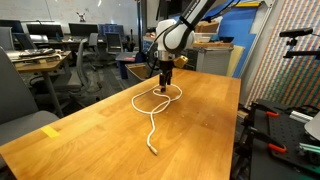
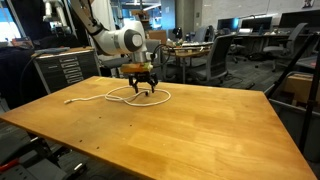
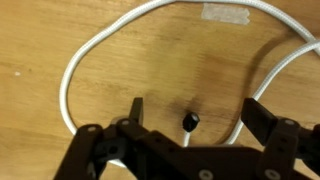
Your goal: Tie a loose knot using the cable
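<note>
The white cable [image 1: 150,112] lies on the wooden table, with a loop at its far part and a tail running toward the near edge. In an exterior view it forms an oval loop [image 2: 120,97] with a tail to the left. My gripper [image 1: 165,83] hangs just above the loop, also seen in an exterior view [image 2: 143,88]. In the wrist view the gripper [image 3: 198,118] is open, its fingers wide apart. A dark plug end [image 3: 190,121] of the cable [image 3: 75,70] lies between the fingers, untouched.
The wooden table [image 1: 190,130] is large. A piece of tape [image 3: 227,13] is stuck on the wood near the loop. Yellow tape [image 1: 51,130] sits near one table edge. Desks and chairs [image 2: 215,55] stand behind.
</note>
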`<state>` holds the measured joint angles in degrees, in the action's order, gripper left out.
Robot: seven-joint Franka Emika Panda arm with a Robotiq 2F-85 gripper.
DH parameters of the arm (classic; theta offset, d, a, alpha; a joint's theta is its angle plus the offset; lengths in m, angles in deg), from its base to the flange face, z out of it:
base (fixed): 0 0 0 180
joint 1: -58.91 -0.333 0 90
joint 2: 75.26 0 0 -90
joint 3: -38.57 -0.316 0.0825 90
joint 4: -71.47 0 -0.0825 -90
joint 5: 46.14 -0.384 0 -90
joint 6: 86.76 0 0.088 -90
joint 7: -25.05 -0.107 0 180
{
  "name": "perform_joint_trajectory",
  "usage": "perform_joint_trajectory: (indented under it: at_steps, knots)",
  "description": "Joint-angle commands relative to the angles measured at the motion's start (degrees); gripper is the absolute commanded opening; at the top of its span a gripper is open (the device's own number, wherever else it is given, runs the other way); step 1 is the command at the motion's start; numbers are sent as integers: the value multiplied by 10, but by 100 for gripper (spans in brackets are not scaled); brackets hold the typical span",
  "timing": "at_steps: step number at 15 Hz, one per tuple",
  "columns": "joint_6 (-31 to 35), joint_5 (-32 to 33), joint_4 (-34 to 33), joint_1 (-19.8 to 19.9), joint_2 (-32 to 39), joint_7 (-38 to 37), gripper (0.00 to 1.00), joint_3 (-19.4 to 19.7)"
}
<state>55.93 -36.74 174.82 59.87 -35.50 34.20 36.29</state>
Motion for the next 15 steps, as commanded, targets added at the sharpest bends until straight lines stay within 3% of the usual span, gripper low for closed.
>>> perform_joint_trajectory:
  at_steps: [1,4,5,6,8,15]
  knots:
    - [-13,-56,-18,80,-2,118,100,-33]
    - [-15,-52,-33,94,4,108,100,3]
    - [3,-34,-32,81,7,72,100,27]
    - [-6,-45,-20,91,0,100,100,8]
    - [-6,-42,-22,94,1,96,100,23]
    - [-3,-58,-55,86,60,65,100,15]
